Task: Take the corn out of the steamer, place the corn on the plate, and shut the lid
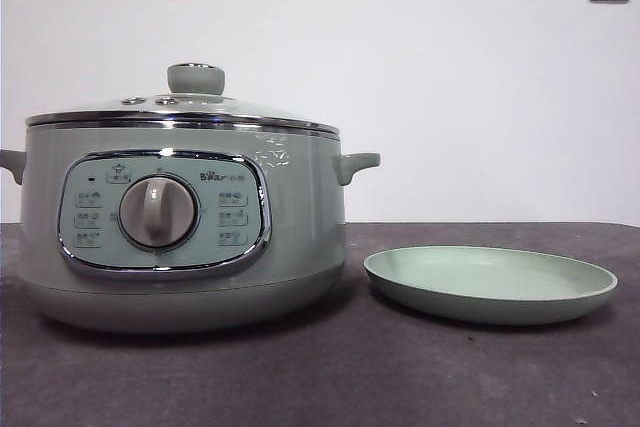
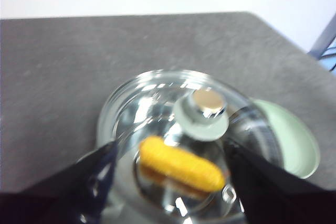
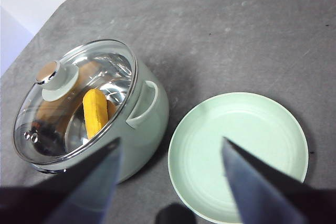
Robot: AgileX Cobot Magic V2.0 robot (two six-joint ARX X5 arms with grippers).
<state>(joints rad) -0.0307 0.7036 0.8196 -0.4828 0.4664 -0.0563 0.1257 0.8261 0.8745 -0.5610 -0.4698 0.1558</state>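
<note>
Now I am hovering my left claw (image 2: 168, 182), jaws wide and empty, above the glass lid (image 2: 157, 108), whose knob (image 2: 202, 114) must lift first; the corn (image 2: 181, 163) is lying inside the steamer (image 1: 180, 237), the plate (image 1: 490, 285) waiting beside it on the worktop (image 1: 300, 377).

You see the steamer (image 1: 180, 237) on the table (image 1: 300, 377) with the lid (image 1: 185, 107) on top of it. The corn (image 3: 95, 112) lies inside, under the lid. The plate (image 1: 490, 284) sits on the table just to its right
</note>
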